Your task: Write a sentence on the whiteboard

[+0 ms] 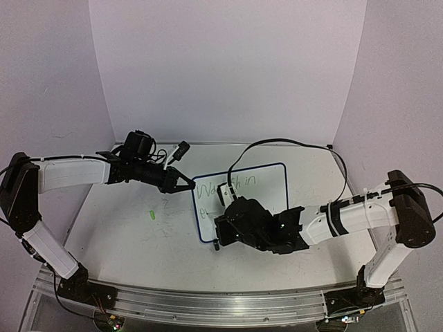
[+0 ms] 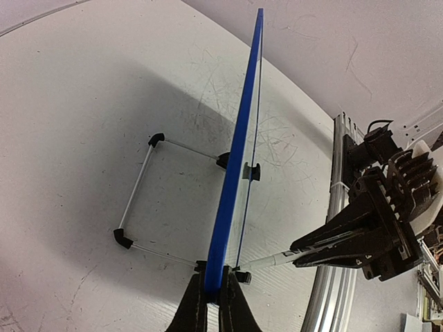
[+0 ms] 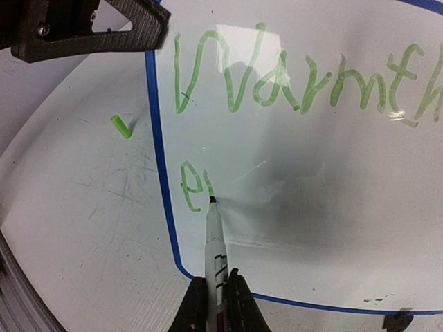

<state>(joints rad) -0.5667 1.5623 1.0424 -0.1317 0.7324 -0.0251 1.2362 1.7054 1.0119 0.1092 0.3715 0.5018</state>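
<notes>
The whiteboard (image 1: 271, 181) stands tilted on the table, and its blue rim (image 2: 235, 159) runs edge-on through the left wrist view. My left gripper (image 2: 213, 294) is shut on the rim at the board's left edge (image 1: 188, 183). My right gripper (image 3: 216, 294) is shut on a white marker (image 3: 215, 242), whose tip touches the board's lower left. The sentence (image 3: 297, 86) is in green: "Warmth" shows in the right wrist view, with "in" further right on the top line in the top view. Below it are an "e" and a fresh stroke (image 3: 194, 185). The right arm hides part of the board in the top view.
A small green marker cap (image 1: 151, 214) lies on the table left of the board. The board's wire stand with black feet (image 2: 138, 200) rests behind it. The aluminium rail (image 2: 332, 277) runs along the near table edge. White walls close in three sides.
</notes>
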